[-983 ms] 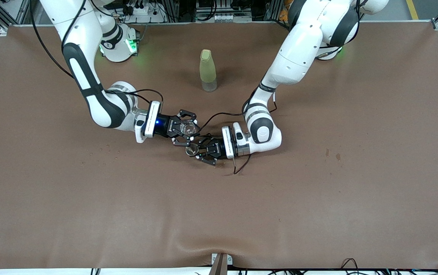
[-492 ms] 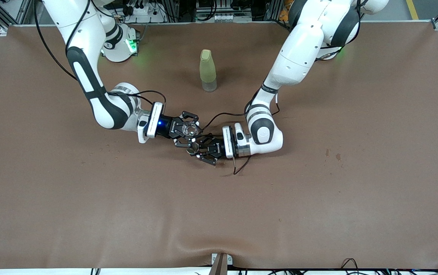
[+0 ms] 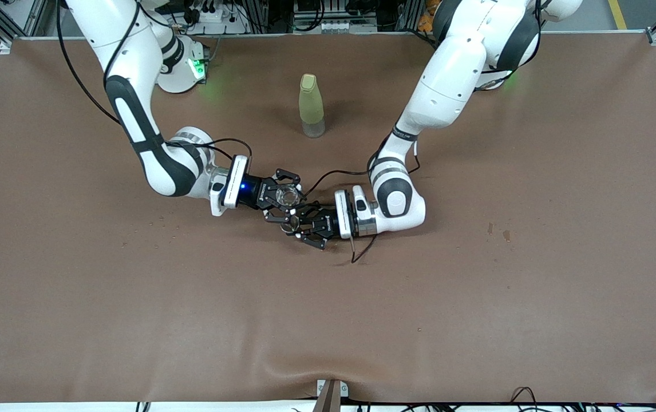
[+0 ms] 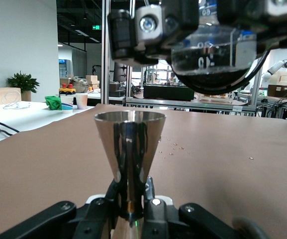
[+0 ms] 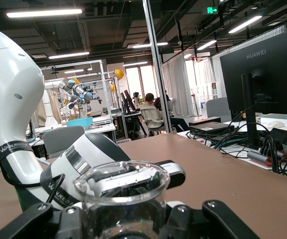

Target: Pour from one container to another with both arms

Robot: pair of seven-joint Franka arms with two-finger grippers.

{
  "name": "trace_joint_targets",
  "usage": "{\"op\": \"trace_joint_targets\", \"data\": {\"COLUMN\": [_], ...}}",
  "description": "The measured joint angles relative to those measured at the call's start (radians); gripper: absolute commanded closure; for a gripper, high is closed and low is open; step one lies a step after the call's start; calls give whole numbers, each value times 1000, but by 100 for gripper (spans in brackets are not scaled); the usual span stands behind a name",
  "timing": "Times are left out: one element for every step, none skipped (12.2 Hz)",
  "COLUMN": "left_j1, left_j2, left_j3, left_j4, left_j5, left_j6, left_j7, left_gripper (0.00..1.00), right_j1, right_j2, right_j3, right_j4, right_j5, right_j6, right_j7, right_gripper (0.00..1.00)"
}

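My right gripper [image 3: 285, 197] is shut on the clear glass cup [image 3: 286, 195], held upright over the middle of the table. My left gripper [image 3: 293, 224] is shut on the steel jigger [image 3: 289, 225], also upright. In the left wrist view the jigger [image 4: 129, 149] stands in my left gripper [image 4: 132, 204], its fingers [image 4: 152, 201] pinching the narrow waist, and the glass cup [image 4: 214, 56] hangs higher up, close by. In the right wrist view the cup [image 5: 122, 204] fills the space between the fingers of my right gripper [image 5: 126, 226].
A tall yellow-green bottle [image 3: 311, 105] stands on the brown table [image 3: 477, 297], farther from the front camera than both grippers. Small dark spots [image 3: 497, 232] mark the mat toward the left arm's end. A cable [image 3: 362, 249] loops beside the left wrist.
The right gripper has barely moved with the glass cup. The left gripper has barely moved.
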Motion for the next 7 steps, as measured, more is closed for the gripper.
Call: {"op": "trace_joint_targets", "data": {"left_j1": [0,0,0,0,0,1,1], "left_j2": [0,0,0,0,0,0,0], "left_j3": [0,0,0,0,0,0,0], "left_j4": [0,0,0,0,0,0,0], "left_j5": [0,0,0,0,0,0,0], "left_j6": [-7,-9,-9,-9,-9,-9,-9], "left_j7": [0,0,0,0,0,0,0], "left_gripper": [100,100,100,100,100,100,100], "right_j1": [0,0,0,1,1,2,2], "right_j2": [2,5,7,9,9,9,9], "right_j3": [0,0,1,3,5,7,8], "right_j4": [0,0,0,0,0,0,1], "right_j5": [2,6,10,13,14,15,16], "right_j6": [0,0,0,0,0,-1,-2], "right_j7": [1,6,18,31,47,60,76], "right_gripper": [100,100,100,100,100,100,100]}}
